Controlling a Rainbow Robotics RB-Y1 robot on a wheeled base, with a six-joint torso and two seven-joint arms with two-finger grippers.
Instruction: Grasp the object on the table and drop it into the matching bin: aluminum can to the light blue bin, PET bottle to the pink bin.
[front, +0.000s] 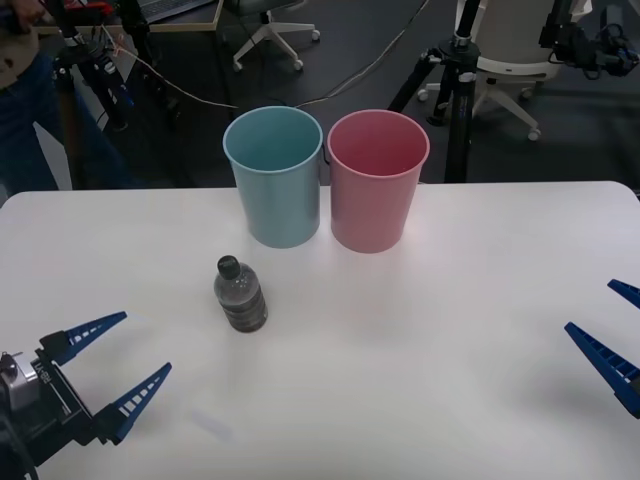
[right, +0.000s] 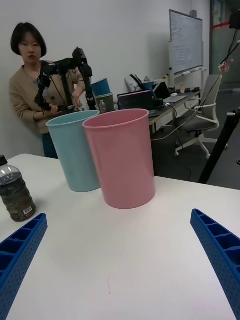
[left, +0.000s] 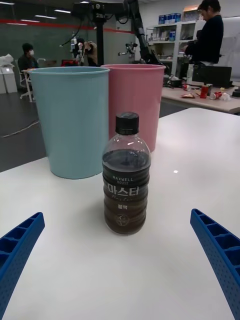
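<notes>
White counter carries two bins and one bottle. Beyond the PET bottle stand the light blue bin and, touching it on its right, the pink bin. The bottle stands upright, black-capped, near the blue bin; the left wrist view reads "MAXWELL HOUSE" above Korean lettering on its dark label. Left claw and right claw both gape wide, empty, nearer the robot than the bottle.

Dark floor beyond the table, white office chairs at far right, black tripod behind, whiteboard on pale wall, cluttered desks, ceiling strip lights
</notes>
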